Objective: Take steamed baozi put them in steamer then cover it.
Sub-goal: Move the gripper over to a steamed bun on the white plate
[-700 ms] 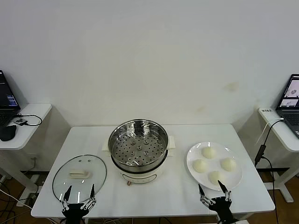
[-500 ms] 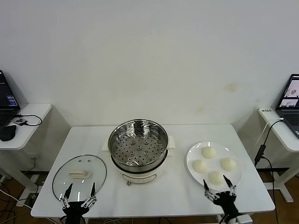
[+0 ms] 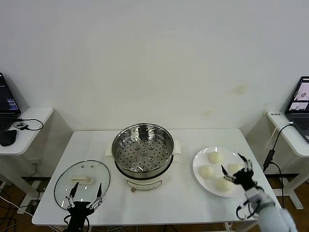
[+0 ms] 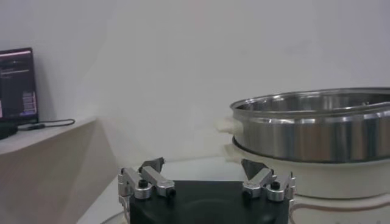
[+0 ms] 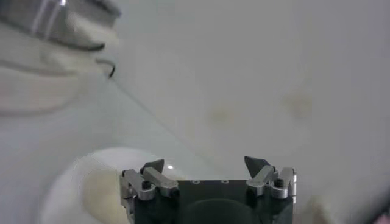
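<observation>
Round shiny silver stainless-steel steamer pot (image 3: 143, 149) w/ dotted hole pattern across its tray, sits on cream-white base; steel band reads grey-silver in left wrist view (image 4: 317, 131). Round clear glass lid (image 3: 82, 183) w/ thin metal rim, cream-white rectangular handle at centre. Four smooth cream-white round dough buns (image 3: 216, 157) on flat white round plate (image 3: 199, 160), buns slightly yellower than plate. Rectangular white table (image 3: 159, 200); wall off-white w/ faint yellowish stains upper right. Left black gripper (image 3: 85, 195) w/ silver finger links, black tips; right black gripper (image 3: 236, 167) same colours, blk body & silver knuckles in its wrist view (image 5: 208, 173). Black laptop (image 3: 300, 104) on white side desk, screen w/ pale pics.
</observation>
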Available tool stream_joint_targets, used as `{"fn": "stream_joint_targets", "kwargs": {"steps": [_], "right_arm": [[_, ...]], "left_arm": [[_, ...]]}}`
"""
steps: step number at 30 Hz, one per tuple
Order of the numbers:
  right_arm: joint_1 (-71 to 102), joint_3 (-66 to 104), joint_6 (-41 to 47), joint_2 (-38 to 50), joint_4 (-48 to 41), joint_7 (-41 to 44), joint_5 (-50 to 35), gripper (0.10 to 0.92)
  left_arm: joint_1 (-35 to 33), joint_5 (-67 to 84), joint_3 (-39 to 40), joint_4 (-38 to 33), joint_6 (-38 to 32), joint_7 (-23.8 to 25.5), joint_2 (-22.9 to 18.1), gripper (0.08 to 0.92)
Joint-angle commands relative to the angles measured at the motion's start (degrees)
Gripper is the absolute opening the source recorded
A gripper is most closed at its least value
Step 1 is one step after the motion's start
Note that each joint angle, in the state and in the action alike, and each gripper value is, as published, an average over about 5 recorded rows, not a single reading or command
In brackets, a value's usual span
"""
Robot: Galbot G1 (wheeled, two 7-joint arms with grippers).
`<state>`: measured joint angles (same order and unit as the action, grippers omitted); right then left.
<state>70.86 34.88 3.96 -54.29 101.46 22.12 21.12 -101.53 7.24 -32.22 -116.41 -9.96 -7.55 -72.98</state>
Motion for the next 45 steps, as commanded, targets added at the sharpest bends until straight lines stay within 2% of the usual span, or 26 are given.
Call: {"fn": "stream_joint_targets", "kwargs": {"steps": [1, 6, 12, 19, 28, 40, 45], "right_arm": [[-16.3, -6.96, 1.48, 11.8, -9.22, 12.73, 8.91, 0.823], [-31.72, -21.17, -0.63, 16.83, -18.46, 23.24, 5.37, 0.823], [-49.61, -38.75, -3.96, 16.7, -29.04, 34.09, 2.31, 0.823], [-61.59, -55.05, -6.46, 15.4, -34.0, 42.96, -0.32, 0.823], [-64.07, -62.72, -5.17, 14.31, -36.53, 43.79, -1.24, 0.823], [-61.95, -62.16, -4.37, 9.45, -41.01, 40.53, 0.42, 0.822], [-61.72, -61.0, -4.43, 6.32, -44.33, 39.37, 2.32, 0.791]], "left_arm": [[0.62, -1.43, -0.05, 0.14, -0.18, 1.3, -0.28, 0.823], [0.56, -3.1, -0.28, 0.5, -1.74, 1.91, -0.8, 0.823], [0.36, -4.0, -0.57, 0.45, -2.2, 2.26, -1.44, 0.823], [0.46, -4.02, -1.59, 1.25, -2.6, 2.17, -1.51, 0.823], [0.16, -3.51, -2.45, 1.47, -3.18, 2.36, -0.96, 0.823], [-0.09, -3.52, -3.15, 1.16, -4.47, 2.39, -1.07, 0.823], [0.07, -3.47, -3.38, 1.19, -4.99, 2.39, -1.14, 0.823]]}}
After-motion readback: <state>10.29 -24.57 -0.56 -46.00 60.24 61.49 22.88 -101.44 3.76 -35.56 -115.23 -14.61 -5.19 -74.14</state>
